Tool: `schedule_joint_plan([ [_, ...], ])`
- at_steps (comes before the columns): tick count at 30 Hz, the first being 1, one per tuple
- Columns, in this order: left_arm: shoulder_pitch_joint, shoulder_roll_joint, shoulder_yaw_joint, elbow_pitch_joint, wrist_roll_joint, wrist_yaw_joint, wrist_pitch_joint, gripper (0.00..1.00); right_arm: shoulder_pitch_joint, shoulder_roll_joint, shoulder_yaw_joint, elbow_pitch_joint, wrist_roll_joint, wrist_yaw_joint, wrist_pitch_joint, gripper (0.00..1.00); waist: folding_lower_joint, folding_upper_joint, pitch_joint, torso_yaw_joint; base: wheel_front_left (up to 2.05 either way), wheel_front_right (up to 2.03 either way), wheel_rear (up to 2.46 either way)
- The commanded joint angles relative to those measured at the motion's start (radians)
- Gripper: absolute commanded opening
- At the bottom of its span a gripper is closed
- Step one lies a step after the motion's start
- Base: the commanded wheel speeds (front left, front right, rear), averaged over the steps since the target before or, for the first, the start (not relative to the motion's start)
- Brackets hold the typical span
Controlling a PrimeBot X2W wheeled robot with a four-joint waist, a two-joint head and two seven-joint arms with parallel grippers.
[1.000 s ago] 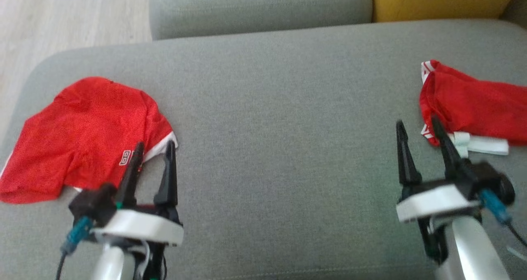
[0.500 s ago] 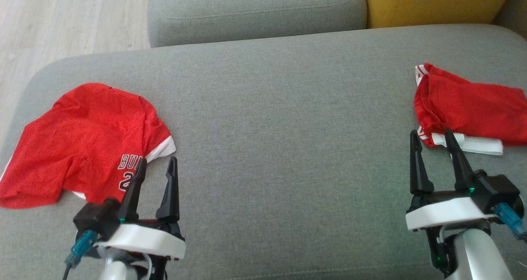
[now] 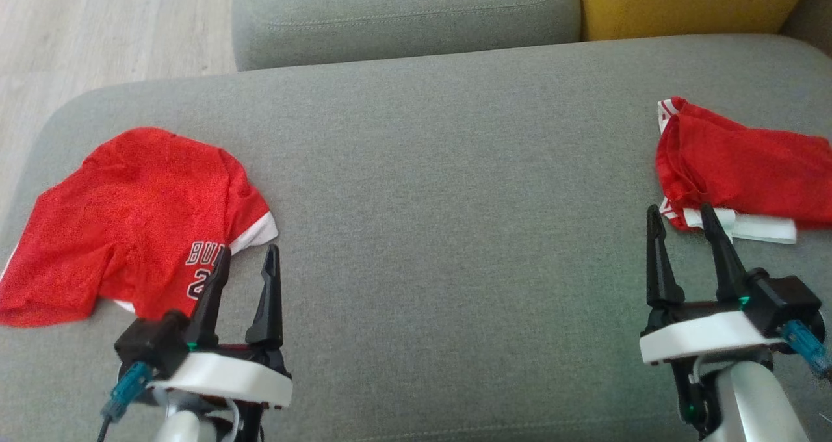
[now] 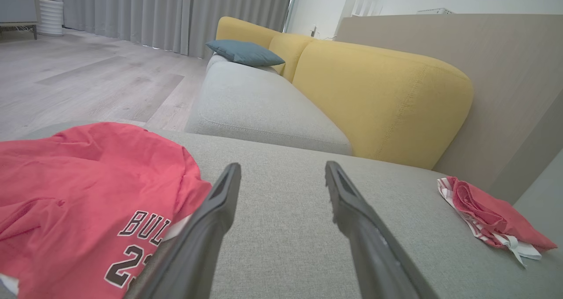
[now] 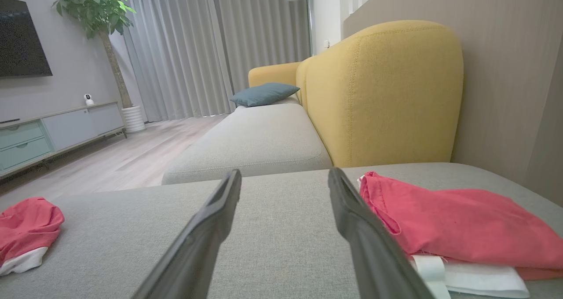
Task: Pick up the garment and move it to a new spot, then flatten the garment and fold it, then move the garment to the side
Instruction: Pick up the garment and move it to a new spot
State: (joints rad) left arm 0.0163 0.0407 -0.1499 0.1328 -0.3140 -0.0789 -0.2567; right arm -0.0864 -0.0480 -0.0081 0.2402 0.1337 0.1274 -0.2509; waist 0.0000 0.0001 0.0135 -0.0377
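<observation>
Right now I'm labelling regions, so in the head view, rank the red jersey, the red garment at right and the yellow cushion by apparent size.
1. red jersey
2. red garment at right and yellow cushion: look alike, both cropped by the frame, so unranked.

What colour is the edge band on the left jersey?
White band on the red jersey; the head view shows it best.

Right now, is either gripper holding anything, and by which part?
Nothing is held. The left gripper, by the red jersey, and the right gripper, by the folded red garment, have open, empty jaws.
</observation>
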Motion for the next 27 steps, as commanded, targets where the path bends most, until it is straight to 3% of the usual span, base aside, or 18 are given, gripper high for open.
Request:
schedule_joint_plan([
  [1, -0.044, 0.009, 0.03, -0.036, -0.002, 0.003, -0.005, 1.0, -0.011, -0.002, 0.027, -0.028, 0.007, 0.003, -0.011, 1.0, 0.0, -0.0001, 0.001, 0.001, 0.0, 0.0, 0.0],
  [14, -0.053, 0.009, 0.044, -0.033, 0.0, 0.008, -0.005, 1.0, -0.007, -0.002, 0.079, -0.016, 0.019, 0.003, -0.011, 1.0, 0.0, -0.0001, -0.004, 0.062, 0.0, 0.0, 0.0],
  [27, -0.056, 0.009, 0.104, -0.044, 0.009, 0.008, -0.005, 1.0, -0.007, -0.002, 0.145, -0.005, 0.033, 0.003, -0.011, 1.0, 0.0, -0.0001, -0.004, 0.281, 0.0, 0.0, 0.0],
])
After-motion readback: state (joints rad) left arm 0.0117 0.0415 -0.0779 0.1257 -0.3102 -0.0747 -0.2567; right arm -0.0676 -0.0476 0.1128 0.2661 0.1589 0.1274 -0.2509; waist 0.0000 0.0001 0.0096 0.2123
